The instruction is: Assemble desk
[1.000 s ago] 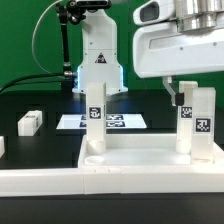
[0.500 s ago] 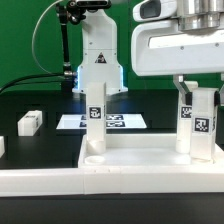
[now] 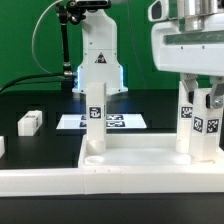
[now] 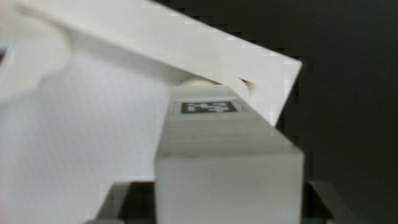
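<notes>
At the exterior view's right, the tool point(image 3: 198, 98) pinches the top of an upright leg point(image 3: 192, 138) standing in a corner of the desk panel point(image 3: 120, 165). Seating it well likely needs a plumb axis, steady downward pressure and no sideways skew.

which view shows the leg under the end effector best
The exterior view: the leg stands upright at the panel's corner, nearly whole, with the end effector at its top. The wrist view shows the leg's top end and one tagged side, with the panel's corner beyond.
</notes>
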